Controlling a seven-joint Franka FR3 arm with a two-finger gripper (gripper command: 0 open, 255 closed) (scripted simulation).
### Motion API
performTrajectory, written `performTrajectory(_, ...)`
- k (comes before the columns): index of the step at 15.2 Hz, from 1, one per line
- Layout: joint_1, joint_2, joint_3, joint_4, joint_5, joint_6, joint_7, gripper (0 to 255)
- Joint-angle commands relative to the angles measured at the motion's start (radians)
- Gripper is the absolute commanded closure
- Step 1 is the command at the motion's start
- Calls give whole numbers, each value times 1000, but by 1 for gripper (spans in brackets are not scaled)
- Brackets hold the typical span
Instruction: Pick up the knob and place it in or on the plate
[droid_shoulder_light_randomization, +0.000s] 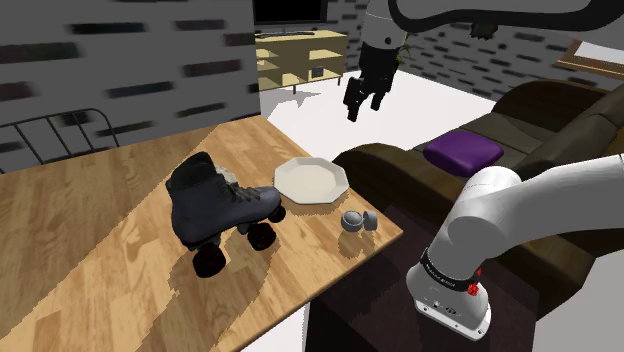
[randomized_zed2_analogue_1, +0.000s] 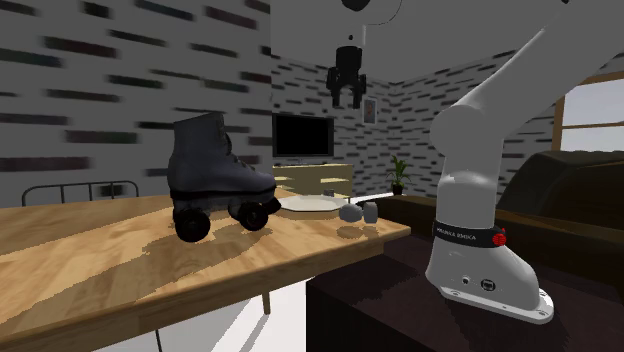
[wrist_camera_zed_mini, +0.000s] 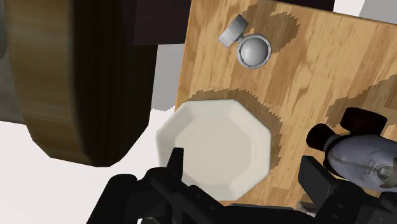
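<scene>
Gripper (droid_shoulder_light_randomization: 364, 108) hangs wide open, empty, high above the plate (droid_shoulder_light_randomization: 310, 181); we judge the knob (droid_shoulder_light_randomization: 356, 220), beside it at a corner of the table (droid_shoulder_light_randomization: 120, 230), small, stiff, light, likely slippery: pinch across its round head.

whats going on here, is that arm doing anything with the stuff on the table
A white robot arm holds its black gripper open and empty, high above the white eight-sided plate on the wooden table. The small grey knob it is meant to move lies untouched near the table's corner, close beside the plate. A dark roller skate stands on the plate's other side. Nothing has been picked up yet.
</scene>
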Motion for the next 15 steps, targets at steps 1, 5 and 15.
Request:
performTrajectory(1,0,0,0,0,0,0,0,0)
performTrajectory(5,48,-4,-23,-126,5,87,-102,0)
performTrajectory(15,162,42,-84,-404,6,321,-362,0)
